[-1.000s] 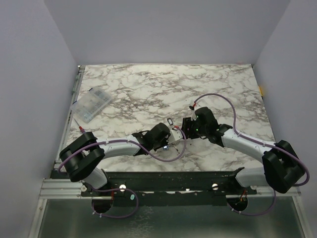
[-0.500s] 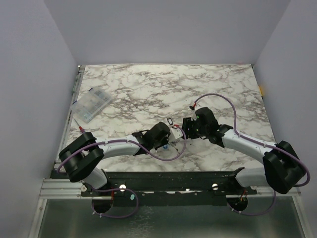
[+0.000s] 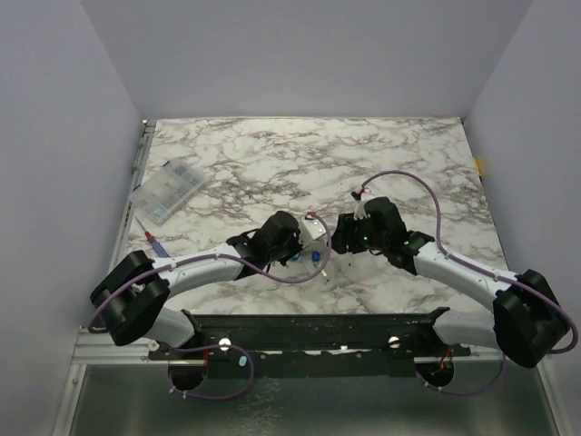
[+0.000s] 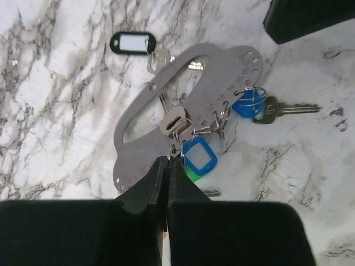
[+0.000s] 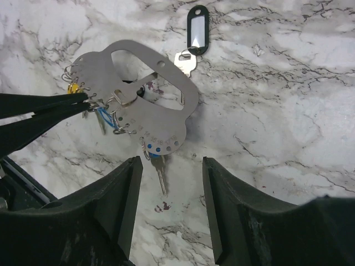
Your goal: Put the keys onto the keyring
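1. The keys (image 4: 277,110) sit near the front middle of the marble table (image 3: 272,154), between the two arms. They hang in a bunch along one edge of a grey metal plate (image 4: 216,72).
2. One key with a blue head is on a thin wire keyring (image 4: 249,91). This ring passes through a hole at the rounded end of the plate, and the key's shaft points away from the plate over the marble.
3. More small rings hang from holes further along the same edge. They carry a blue-framed piece, something green and a silvery key.
4. The left gripper (image 4: 168,160) has its fingers pressed together with no gap, pinching one of the small rings at the plate's edge.
5. The right gripper (image 5: 171,166) is spread wide and holds nothing. It faces the plate, and the blue-headed key shows between its fingers.
6. A black tag (image 4: 131,42) with a white label lies just beyond the plate, joined to a silvery key that the plate partly covers.
7. A clear box (image 3: 166,193) stands well apart, near the table's left edge.
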